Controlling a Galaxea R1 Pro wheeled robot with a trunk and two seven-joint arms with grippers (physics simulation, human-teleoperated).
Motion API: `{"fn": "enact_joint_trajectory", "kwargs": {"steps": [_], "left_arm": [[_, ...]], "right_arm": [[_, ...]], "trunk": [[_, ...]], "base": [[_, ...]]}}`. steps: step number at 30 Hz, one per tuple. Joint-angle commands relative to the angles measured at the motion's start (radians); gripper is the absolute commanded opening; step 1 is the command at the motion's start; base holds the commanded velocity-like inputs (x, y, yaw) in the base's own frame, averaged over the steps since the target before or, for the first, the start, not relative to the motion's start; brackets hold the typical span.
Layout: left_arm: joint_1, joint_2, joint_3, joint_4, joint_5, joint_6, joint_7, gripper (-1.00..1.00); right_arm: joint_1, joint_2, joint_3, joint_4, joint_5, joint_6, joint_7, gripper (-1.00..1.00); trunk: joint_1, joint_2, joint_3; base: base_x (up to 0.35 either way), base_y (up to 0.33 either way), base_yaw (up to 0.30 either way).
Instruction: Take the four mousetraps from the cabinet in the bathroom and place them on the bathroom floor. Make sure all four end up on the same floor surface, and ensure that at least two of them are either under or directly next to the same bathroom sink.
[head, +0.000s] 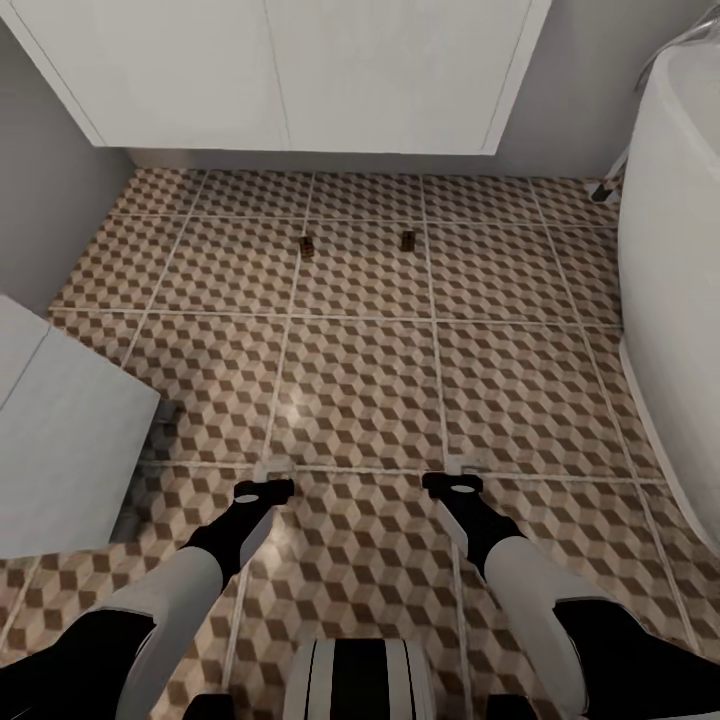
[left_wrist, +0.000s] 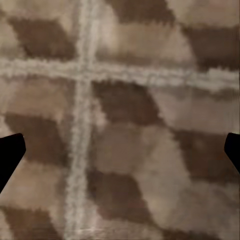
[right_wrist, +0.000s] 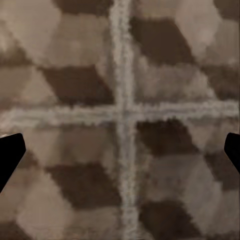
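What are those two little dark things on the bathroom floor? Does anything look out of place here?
Two mousetraps, one left of the other, lie on the patterned floor in front of the white vanity. They are odd there but seem placed, not spilled. Both grippers, left and right, hang open and empty.

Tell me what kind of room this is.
Most likely a bathroom: a white vanity against the wall, the curved side of a white bathtub beside it, and a cube-patterned tiled floor with two small mousetraps on it.

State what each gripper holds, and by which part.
Nothing is held. The left gripper and right gripper are both open over bare bathroom floor; two mousetraps lie there, untouched.
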Motion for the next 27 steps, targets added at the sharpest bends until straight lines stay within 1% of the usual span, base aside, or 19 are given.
{"fn": "enact_joint_trajectory", "kwargs": {"steps": [1, 15, 20, 27], "left_arm": [[0.0, 0.001, -0.008, -0.002, 0.009, 0.005, 0.007, 1.0], [0.0, -0.004, -0.009, -0.005, 0.009, 0.002, 0.007, 1.0], [0.0, -0.006, -0.009, -0.006, 0.009, 0.001, 0.007, 1.0], [0.0, -0.007, -0.009, -0.006, 0.009, 0.001, 0.006, 1.0]], "right_arm": [[0.0, 0.0, 0.001, -0.002, 0.0, 0.007, -0.004, 1.0], [0.001, 0.0, 0.001, -0.002, 0.0, 0.008, -0.002, 1.0], [0.001, 0.0, 0.001, -0.002, 0.0, 0.009, -0.002, 1.0], [0.0, 0.0, 0.002, -0.002, 0.0, 0.01, -0.002, 1.0]], "trunk": [[-0.001, 0.0, 0.0], [-0.001, 0.0, 0.0], [-0.001, 0.0, 0.0], [-0.001, 0.0, 0.0]], "base": [[-0.346, 0.0, 0.0], [-0.331, 0.0, 0.0], [-0.121, 0.0, 0.0], [-0.031, 0.0, 0.0]]}}
